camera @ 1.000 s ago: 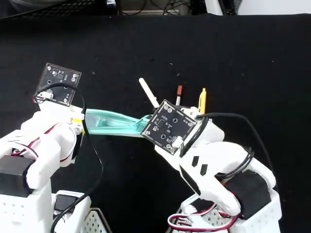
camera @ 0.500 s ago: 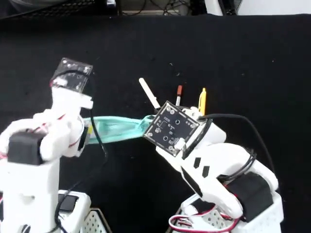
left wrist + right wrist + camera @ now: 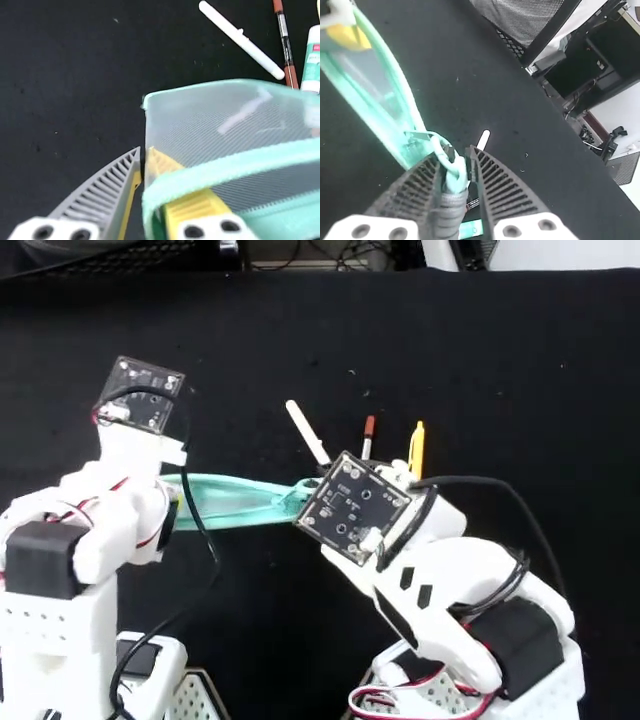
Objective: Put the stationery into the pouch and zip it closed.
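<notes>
A teal mesh pouch [image 3: 235, 500] hangs stretched above the black table between both arms. My left gripper [image 3: 144, 152] is shut on one end of the pouch [image 3: 225, 130], its yellow finger inside the rim and its grey finger outside. At the other end, my right gripper [image 3: 454, 159] is shut on the teal fabric of the pouch [image 3: 375, 100]. On the table beyond the pouch lie a white pen [image 3: 307, 432], a brown pen [image 3: 367, 437] and a yellow-tipped item [image 3: 416, 447]. The left wrist view shows the white pen [image 3: 240, 40], the brown pen [image 3: 283, 35] and a white tube [image 3: 312, 60].
The black table [image 3: 500, 370] stretches wide behind and to the right of the stationery. Both arm bases stand at the near edge. Black equipment and mesh panels sit past the table's far edge [image 3: 580, 65].
The left arm has risen and turned, its wrist board moving up and slightly right. The pouch stays stretched between the grippers. The right arm has barely moved.
</notes>
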